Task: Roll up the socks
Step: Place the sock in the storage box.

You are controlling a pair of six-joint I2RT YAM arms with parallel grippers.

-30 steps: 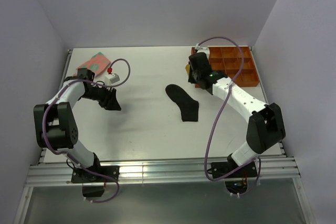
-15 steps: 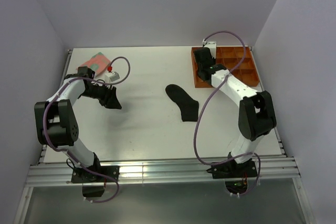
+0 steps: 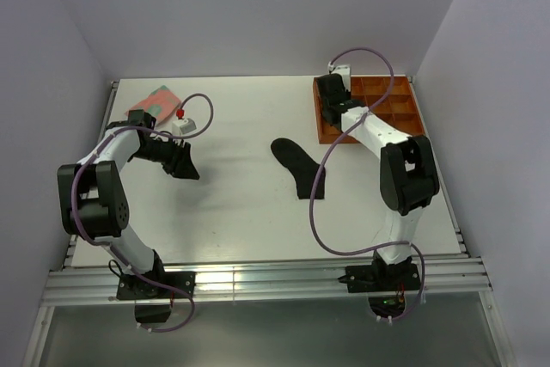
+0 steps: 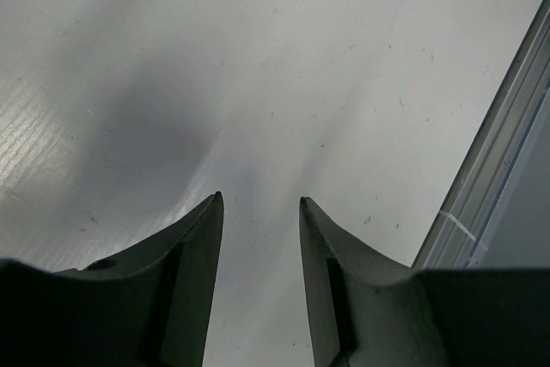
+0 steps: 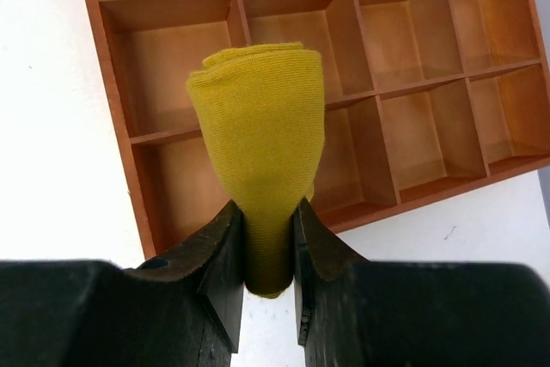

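Observation:
My right gripper (image 5: 266, 221) is shut on the rolled mustard-yellow sock (image 5: 262, 126) and holds it over the near-left compartments of the orange tray (image 5: 412, 23). From above, the right gripper (image 3: 331, 92) is over the tray's left end (image 3: 322, 133); the yellow sock is hidden there. The black sock (image 3: 301, 168) lies flat in the middle of the table. The pink sock with green patches (image 3: 153, 100) lies at the far left. My left gripper (image 4: 258, 204) is open and empty above bare table; from above it (image 3: 185, 165) is left of the black sock.
A small white block with a red knob (image 3: 180, 123) next to the pink sock is part of my left arm. The table's metal edge rail (image 4: 490, 169) runs along the right of the left wrist view. A purple cable (image 3: 326, 178) hangs over the black sock's right side.
My right arm has swung away from me with the yellow sock, from the tray's near-left corner to over the tray's left end. The left gripper has barely moved.

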